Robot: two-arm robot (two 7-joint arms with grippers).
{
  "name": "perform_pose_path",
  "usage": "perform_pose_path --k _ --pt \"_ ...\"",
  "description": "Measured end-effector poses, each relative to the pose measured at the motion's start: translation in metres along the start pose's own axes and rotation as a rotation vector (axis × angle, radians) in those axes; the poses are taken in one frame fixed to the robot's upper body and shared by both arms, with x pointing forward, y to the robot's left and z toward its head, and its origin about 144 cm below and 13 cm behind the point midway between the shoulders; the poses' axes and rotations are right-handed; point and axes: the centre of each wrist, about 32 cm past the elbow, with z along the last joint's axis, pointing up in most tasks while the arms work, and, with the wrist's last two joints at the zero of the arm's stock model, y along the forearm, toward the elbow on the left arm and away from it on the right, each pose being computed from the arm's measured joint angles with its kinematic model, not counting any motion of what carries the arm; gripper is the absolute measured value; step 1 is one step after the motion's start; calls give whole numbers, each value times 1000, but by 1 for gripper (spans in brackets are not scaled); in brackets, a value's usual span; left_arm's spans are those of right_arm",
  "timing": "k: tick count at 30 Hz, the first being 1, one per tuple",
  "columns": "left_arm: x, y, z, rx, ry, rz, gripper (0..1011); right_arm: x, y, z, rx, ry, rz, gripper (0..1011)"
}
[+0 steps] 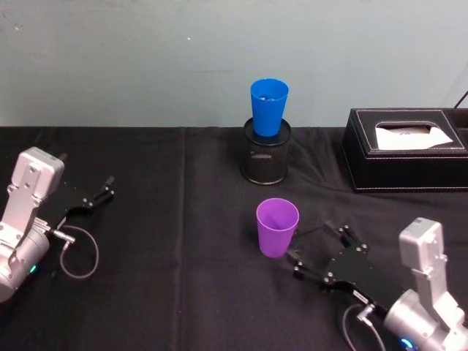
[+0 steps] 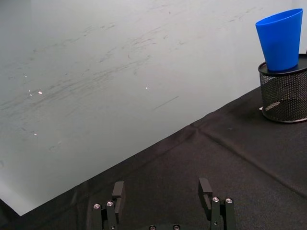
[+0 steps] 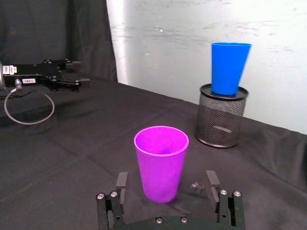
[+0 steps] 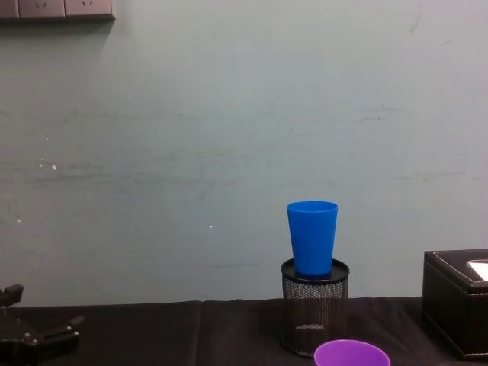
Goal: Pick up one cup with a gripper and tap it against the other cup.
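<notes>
- The purple plastic tumbler (image 1: 277,227), smooth and tapered, stands upright with its mouth up on the black tablecloth (image 1: 175,241), near the middle of the table.
- The right gripper (image 1: 322,252) lies low on the cloth just right of the tumbler. Its black flat jaws are spread wide and hold nothing. In the right wrist view the tumbler stands in line with the gap, at or just past the fingertips; I cannot tell whether anything touches.
- The bright blue plastic tumbler (image 1: 268,107) stands farther back, base down on an upturned black wire-mesh pen holder (image 1: 265,155). A black leather tissue box (image 1: 402,150) sits at the far right.
- The left gripper (image 1: 102,190) rests at the near left, spread and empty.
- Risks, as I judge them:
  - An off-centre advance could let one finger nudge the light tumbler over.
  - Closing low on the taper could squeeze it upward and out of the grip.
  - A hard tap could tilt the perched blue tumbler or topple the holder.
</notes>
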Motion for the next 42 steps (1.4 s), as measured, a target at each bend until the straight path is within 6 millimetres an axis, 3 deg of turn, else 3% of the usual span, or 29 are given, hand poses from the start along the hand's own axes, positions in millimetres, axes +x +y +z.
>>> perform_pose_path --k 17,31,42 --pt "0 0 0 0 0 0 1000 8 51 4 -5 9 32 1004" --pt "0 0 0 0 0 0 1000 8 73 3 -2 31 33 1004" --pt "0 0 0 0 0 0 1000 8 72 3 -1 29 34 1004"
